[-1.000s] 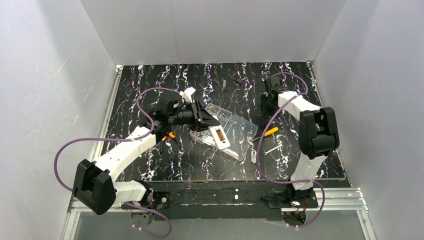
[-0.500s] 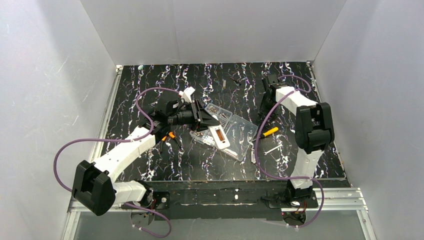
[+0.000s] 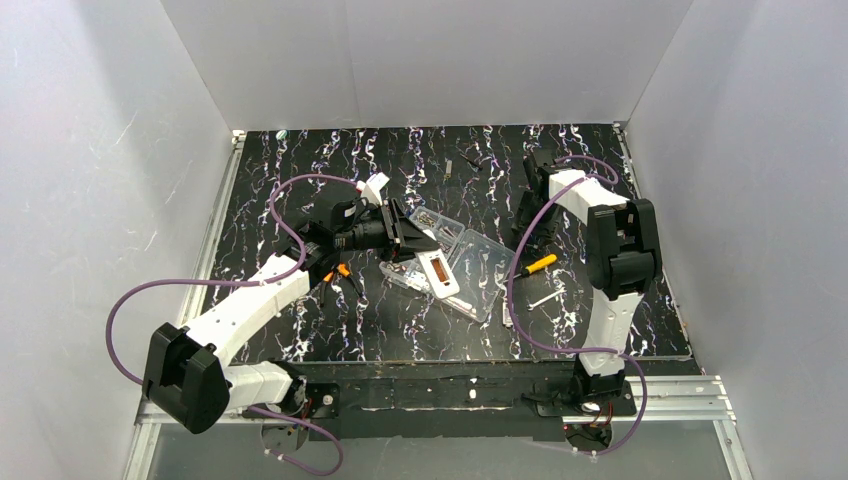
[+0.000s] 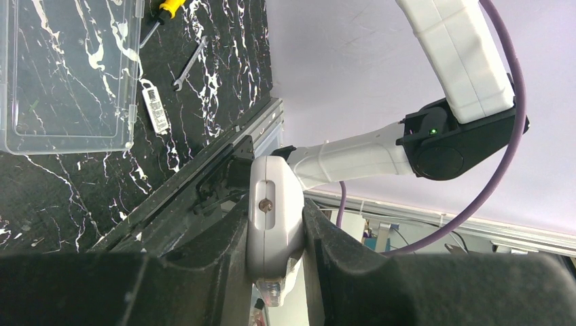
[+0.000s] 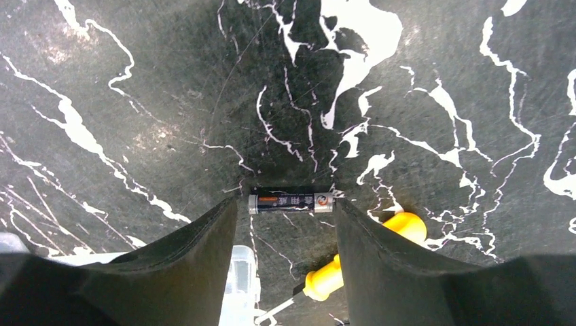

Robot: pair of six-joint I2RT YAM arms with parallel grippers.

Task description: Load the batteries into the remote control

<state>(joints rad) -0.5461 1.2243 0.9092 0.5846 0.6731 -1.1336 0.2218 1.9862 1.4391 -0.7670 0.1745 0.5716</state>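
Remote control clenched by its rounded end in the left hand, held out above the clear box near the middle of the desk. Seen from overhead, its brownish recess appears to face upward, presumably so that cells can be set in from above. The right hand, well apart toward the far side, hangs low over the desk with its jaws spread, one at each end of a battery lying flat. This stance suits closing on the battery lengthwise; whether the pads touch it cannot be told. A yellow-handled screwdriver lies just beside.
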